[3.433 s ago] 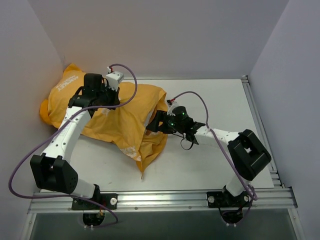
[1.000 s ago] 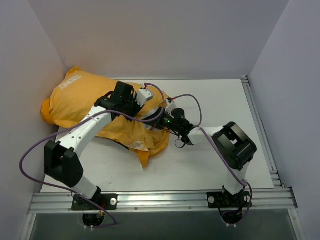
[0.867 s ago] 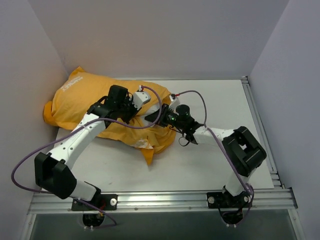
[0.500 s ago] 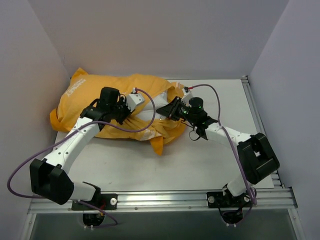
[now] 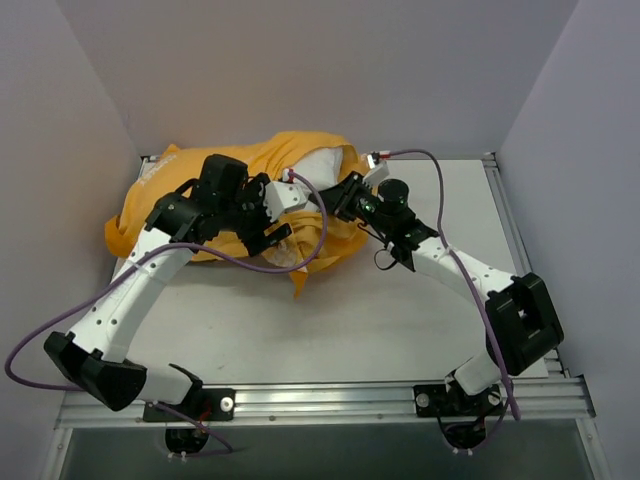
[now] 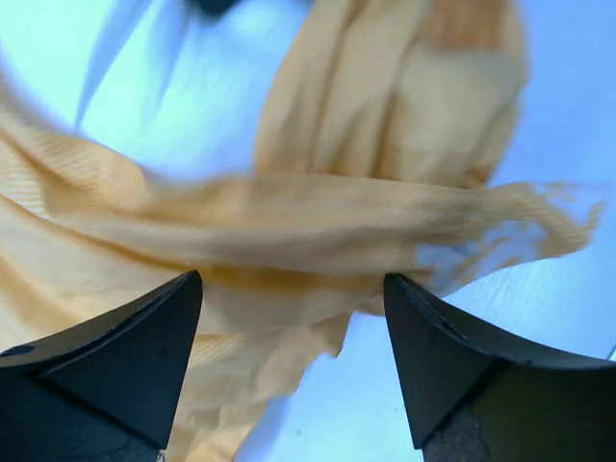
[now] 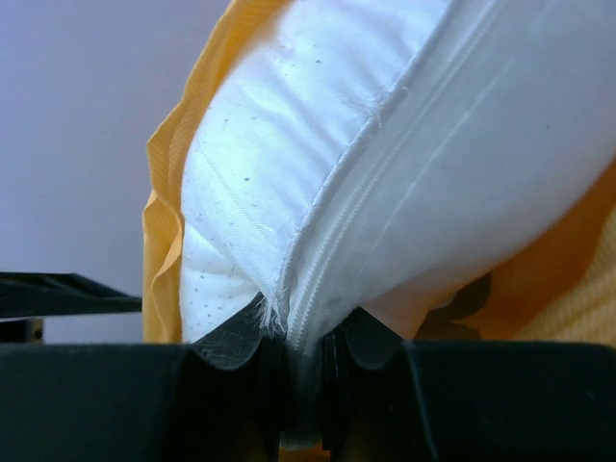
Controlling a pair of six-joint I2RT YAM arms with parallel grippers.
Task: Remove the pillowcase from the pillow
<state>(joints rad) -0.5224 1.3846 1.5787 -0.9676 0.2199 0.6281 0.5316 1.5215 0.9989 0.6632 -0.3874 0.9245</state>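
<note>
Right tool (image 7: 298,385) is clenched on the pillow (image 7: 404,173). In the right wrist view I see both fingers pinched tight on the stitched seam at the pillow's edge, with white fabric bulging out above them. Orange pillowcase (image 7: 164,241) wraps the pillow's left side in that view and shows again at lower right.

From the top view, the right tool (image 5: 345,195) sits at the far edge of the counter (image 5: 400,320), roughly mid-width. The pillow's white end (image 5: 325,162) pokes out of the pillowcase (image 5: 170,205) just beside it. The rest of the pillow is inside the case. The bundle runs from there toward the far-left corner, bunched up against the back wall. One loose orange flap hangs down toward the middle of the counter.

Left tool (image 6: 289,337) is released. In the left wrist view I see the fingers (image 6: 125,375) spread wide with nothing between them. A twisted band of pillowcase (image 6: 289,221) stretches across just past the tips, not touching them as far as I can tell. That view is motion-blurred. In the top view the left tool (image 5: 272,228) hovers over the near side of the pillowcase, close to the right tool.
</note>
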